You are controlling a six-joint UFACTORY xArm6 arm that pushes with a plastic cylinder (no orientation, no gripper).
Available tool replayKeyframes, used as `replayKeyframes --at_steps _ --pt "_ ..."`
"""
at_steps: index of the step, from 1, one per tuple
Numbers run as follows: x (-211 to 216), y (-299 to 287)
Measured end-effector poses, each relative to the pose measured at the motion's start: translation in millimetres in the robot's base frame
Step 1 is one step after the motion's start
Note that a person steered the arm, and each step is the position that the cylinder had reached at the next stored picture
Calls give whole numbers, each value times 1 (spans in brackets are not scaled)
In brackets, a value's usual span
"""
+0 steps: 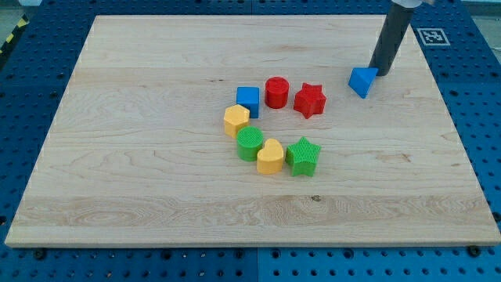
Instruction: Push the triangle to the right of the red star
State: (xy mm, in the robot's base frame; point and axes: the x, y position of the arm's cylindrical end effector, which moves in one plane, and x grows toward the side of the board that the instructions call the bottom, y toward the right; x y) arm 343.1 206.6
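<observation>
Our tip: my tip (379,72) is the bare lower end of a dark rod with no jaws to open or close; we grip nothing, and it rests on the wooden board (156,188) near the view's top right.
Contact: our tip sits right against the upper right edge of the blue triangle (361,81); we cannot tell whether it presses or only touches.
Blue triangle: just down-left of our tip, lying to the view's right of the red star (310,100) with a clear gap between them.
Red star: farther to the left of our tip and a little lower.
Red cylinder (276,92): just left of the star.
Blue cube (247,101): left again, beside the cylinder.
Lower cluster: well down-left of our tip we see a yellow hexagon (236,120), a green cylinder (250,144), a yellow heart (270,157) and a green star (303,156), curving in a row.
</observation>
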Motion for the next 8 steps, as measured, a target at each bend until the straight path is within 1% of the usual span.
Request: replayKeyframes --at_steps 2,3,5,7,8 --pt "35 -27" --pt "36 -31" --pt "52 -32" --pt "54 -59" --pt "59 -62"
